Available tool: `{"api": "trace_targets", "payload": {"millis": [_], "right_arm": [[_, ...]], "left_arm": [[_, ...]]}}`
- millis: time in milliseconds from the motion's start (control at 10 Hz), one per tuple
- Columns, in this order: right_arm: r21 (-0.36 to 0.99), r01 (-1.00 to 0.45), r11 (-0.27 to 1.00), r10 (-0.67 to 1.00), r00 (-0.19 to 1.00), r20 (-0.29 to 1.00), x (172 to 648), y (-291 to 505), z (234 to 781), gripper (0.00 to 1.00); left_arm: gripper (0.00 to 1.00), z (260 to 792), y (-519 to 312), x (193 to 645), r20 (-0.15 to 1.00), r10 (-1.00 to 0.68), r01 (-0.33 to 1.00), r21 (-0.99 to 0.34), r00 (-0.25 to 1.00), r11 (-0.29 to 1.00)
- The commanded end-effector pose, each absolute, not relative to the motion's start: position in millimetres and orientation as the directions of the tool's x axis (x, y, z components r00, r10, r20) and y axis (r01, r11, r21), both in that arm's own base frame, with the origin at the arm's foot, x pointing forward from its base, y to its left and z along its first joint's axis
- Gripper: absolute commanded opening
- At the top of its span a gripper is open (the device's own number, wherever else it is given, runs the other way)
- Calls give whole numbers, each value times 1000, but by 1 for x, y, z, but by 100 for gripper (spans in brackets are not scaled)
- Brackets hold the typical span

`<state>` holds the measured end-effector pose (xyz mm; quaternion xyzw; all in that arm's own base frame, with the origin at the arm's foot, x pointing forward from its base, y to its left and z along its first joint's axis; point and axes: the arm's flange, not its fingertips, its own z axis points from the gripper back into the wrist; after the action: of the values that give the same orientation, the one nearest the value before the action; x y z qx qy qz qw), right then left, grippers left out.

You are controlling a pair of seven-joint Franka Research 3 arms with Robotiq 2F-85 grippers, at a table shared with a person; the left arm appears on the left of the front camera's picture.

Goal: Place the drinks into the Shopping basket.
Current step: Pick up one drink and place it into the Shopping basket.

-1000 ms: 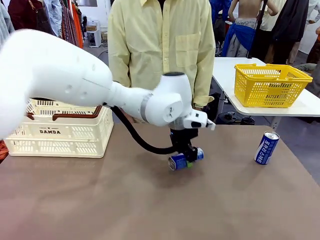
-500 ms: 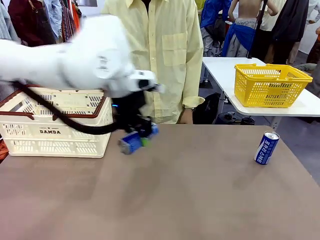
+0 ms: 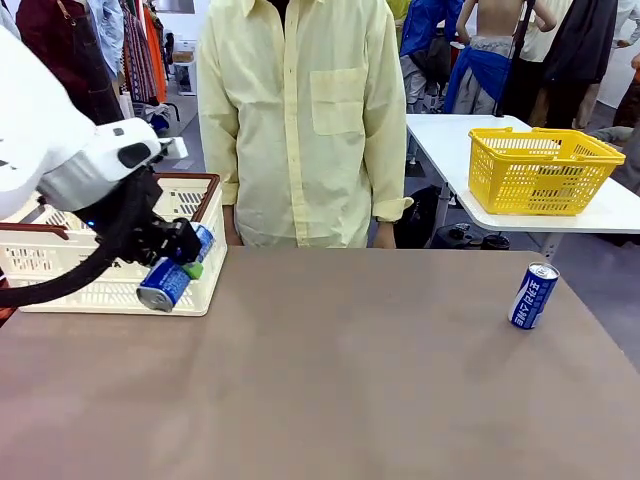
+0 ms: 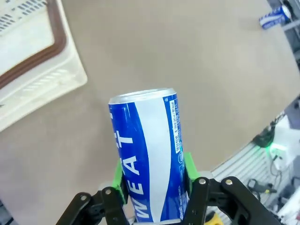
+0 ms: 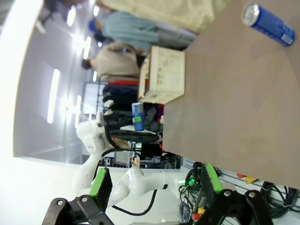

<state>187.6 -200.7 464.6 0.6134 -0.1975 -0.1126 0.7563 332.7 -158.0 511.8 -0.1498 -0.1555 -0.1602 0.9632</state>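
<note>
My left gripper [image 3: 187, 262] is shut on a blue drink can with white lettering [image 3: 160, 285], held on its side in the air just in front of the Shopping basket's [image 3: 70, 290] right front corner. In the left wrist view the green pads [image 4: 188, 167] clamp the can [image 4: 145, 131], with the basket's brown rim [image 4: 51, 51] at upper left. A second blue can [image 3: 533, 295] stands upright on the table at the far right, also seen as the can [image 5: 267, 21] in the right wrist view. My right gripper [image 5: 154, 187] is open and holds nothing.
A person in a pale yellow shirt [image 3: 305, 120] stands at the far edge, hands down. A yellow mesh basket [image 3: 540, 170] sits on a separate white table at the back right. The brown tabletop [image 3: 350, 380] lies bare between the crate and the standing can.
My left arm has swung left from the table's middle, carrying the blue can up and over to the crate's front right corner. The standing can has not moved.
</note>
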Motion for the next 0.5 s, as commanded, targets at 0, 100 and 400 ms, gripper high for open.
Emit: {"api": "trace_targets", "payload": {"millis": [0, 100, 400], "right_arm": [[972, -104, 210, -418, 889, 185, 189, -201, 468, 100], [972, -104, 210, -418, 889, 185, 189, -201, 468, 100], [972, -104, 210, -418, 889, 185, 189, -201, 468, 100]], "left_arm": [[0, 517, -178, 355, 284, -330, 398, -228, 900, 889], [0, 517, -178, 355, 284, -330, 398, -228, 900, 889], [0, 521, -161, 366, 309, -263, 328, -179, 914, 927]]}}
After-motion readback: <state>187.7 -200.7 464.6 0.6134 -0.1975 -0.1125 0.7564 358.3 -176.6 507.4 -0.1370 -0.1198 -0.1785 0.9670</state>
